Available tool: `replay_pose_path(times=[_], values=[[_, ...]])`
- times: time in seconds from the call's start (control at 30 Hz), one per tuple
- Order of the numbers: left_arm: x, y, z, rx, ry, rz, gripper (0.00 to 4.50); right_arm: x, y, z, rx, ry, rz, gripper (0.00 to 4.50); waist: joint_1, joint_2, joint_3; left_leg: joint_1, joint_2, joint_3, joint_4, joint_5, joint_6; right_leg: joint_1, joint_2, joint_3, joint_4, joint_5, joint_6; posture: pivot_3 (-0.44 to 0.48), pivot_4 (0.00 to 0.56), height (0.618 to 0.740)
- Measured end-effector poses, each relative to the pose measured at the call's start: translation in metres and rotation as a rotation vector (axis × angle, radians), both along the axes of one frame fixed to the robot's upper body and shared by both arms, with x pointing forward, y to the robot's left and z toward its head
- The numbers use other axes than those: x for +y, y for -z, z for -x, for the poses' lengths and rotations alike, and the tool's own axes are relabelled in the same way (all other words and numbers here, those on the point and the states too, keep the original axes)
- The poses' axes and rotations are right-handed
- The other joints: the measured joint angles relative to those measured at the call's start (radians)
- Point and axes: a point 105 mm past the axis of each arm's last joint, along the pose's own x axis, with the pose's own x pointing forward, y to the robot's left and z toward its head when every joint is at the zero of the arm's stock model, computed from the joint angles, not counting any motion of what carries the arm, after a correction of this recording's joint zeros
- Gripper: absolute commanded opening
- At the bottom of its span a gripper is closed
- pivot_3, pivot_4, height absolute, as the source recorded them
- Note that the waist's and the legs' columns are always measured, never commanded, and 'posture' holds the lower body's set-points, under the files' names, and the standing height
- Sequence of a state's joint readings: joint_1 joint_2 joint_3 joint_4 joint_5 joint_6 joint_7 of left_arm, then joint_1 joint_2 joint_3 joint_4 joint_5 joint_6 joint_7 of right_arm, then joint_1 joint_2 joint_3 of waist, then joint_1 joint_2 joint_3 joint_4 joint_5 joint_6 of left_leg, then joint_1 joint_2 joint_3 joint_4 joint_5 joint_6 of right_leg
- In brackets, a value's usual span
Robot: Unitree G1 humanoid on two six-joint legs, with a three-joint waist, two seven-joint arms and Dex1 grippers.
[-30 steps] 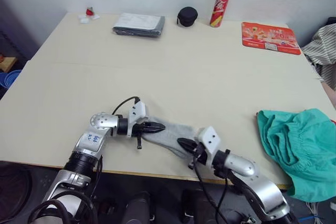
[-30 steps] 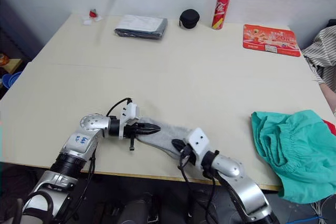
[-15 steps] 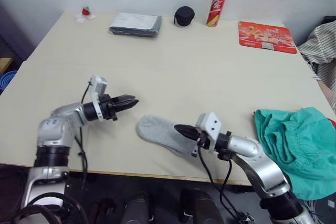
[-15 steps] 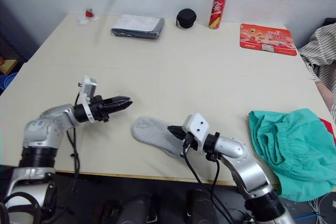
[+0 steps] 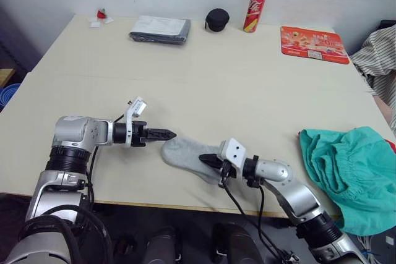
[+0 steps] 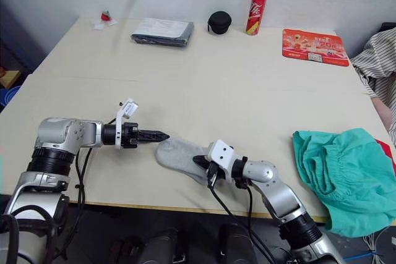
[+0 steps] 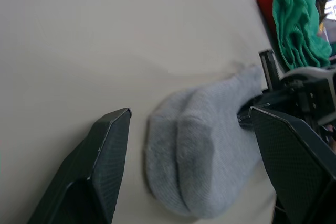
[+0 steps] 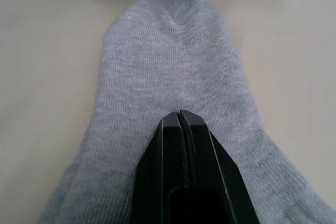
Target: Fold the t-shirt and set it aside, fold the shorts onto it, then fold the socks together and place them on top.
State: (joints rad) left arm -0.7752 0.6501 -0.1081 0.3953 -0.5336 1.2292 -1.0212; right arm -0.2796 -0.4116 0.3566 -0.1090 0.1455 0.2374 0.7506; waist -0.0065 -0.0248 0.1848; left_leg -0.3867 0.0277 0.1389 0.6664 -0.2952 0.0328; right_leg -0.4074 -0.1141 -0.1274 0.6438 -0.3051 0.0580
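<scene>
The table [image 5: 247,85] holds the shorts [image 5: 346,165] at 4 o'clock. The socks [image 5: 189,156] lie near 6 o'clock, long way pointing 10 to 4. The left gripper [image 7: 189,182], wide open, faces the toe. The right gripper [image 8: 181,121], pinched closed, presses on the other end.

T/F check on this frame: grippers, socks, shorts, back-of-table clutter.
1. The left gripper is open, its tips at the toe end of the socks. True.
2. The right gripper is wide open above the socks. False: its fingers are shut, resting on the grey fabric.
3. The shorts lie at the table's right edge. True.
4. The red can lies on its side. False: it stands upright at the back, beside the black round case.
</scene>
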Motion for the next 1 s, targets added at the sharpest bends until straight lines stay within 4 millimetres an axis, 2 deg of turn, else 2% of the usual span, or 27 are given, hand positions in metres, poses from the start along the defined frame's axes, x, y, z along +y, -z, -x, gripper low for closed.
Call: replay_pose_path(times=[0.07, 0.17, 0.37, 0.5, 0.67, 0.8, 1.0], values=[[-0.001, 0.001, 0.005, 0.023, 0.035, -0.009, 3.79, 0.001, -0.001, -0.001, -0.003, -0.002, 0.001, 0.00, -0.001, 0.000, 0.000, 0.001, 0.000, 0.001, 0.000, 0.000, 0.000, 0.000, 0.000, 0.001, 0.000, 0.000, -0.001, 0.000, 0.150, 0.740], [-0.002, 0.002, 0.010, 0.041, 0.072, -0.021, 3.21, 0.001, -0.001, -0.003, -0.005, 0.000, 0.004, 0.00, -0.002, 0.000, 0.000, 0.001, 0.001, 0.001, 0.000, 0.000, -0.001, 0.000, 0.000, 0.001, 0.001, -0.001, -0.001, 0.000, 0.150, 0.740], [0.000, 0.011, 0.010, 0.072, 0.057, -0.036, 1.25, 0.002, -0.001, -0.003, -0.005, 0.001, 0.002, 0.00, -0.004, 0.000, 0.000, 0.000, 0.001, 0.001, 0.000, 0.000, -0.001, -0.001, 0.000, 0.001, 0.001, -0.001, -0.001, 0.000, 0.150, 0.740], [-0.001, 0.008, 0.009, 0.065, 0.063, -0.036, 0.04, 0.002, -0.001, -0.004, -0.006, 0.002, 0.002, 0.00, -0.004, 0.000, 0.000, 0.000, 0.001, 0.001, 0.000, 0.000, -0.001, -0.001, 0.000, 0.001, 0.001, -0.001, -0.001, 0.000, 0.150, 0.740], [-0.016, -0.013, 0.014, 0.002, 0.157, -0.004, 0.01, 0.003, -0.001, -0.004, -0.008, 0.005, 0.003, 0.00, -0.006, 0.000, 0.000, 0.000, 0.001, 0.001, 0.000, 0.000, -0.001, -0.002, 0.000, 0.001, 0.001, -0.001, -0.001, 0.000, 0.150, 0.740], [-0.043, -0.030, 0.023, -0.072, 0.274, 0.033, 0.01, 0.004, -0.001, -0.004, -0.010, 0.010, 0.003, 0.00, -0.006, 0.000, 0.000, 0.000, 0.001, 0.001, 0.000, 0.000, -0.001, -0.001, 0.000, 0.001, 0.001, -0.001, -0.001, 0.000, 0.150, 0.740], [-0.085, -0.024, 0.035, -0.101, 0.419, 0.075, 0.01, 0.005, -0.001, -0.005, -0.012, 0.015, 0.005, 0.00, -0.009, 0.000, 0.000, 0.000, 0.001, 0.001, 0.000, 0.000, -0.001, -0.002, 0.000, 0.001, 0.002, -0.001, -0.001, 0.000, 0.150, 0.740]])
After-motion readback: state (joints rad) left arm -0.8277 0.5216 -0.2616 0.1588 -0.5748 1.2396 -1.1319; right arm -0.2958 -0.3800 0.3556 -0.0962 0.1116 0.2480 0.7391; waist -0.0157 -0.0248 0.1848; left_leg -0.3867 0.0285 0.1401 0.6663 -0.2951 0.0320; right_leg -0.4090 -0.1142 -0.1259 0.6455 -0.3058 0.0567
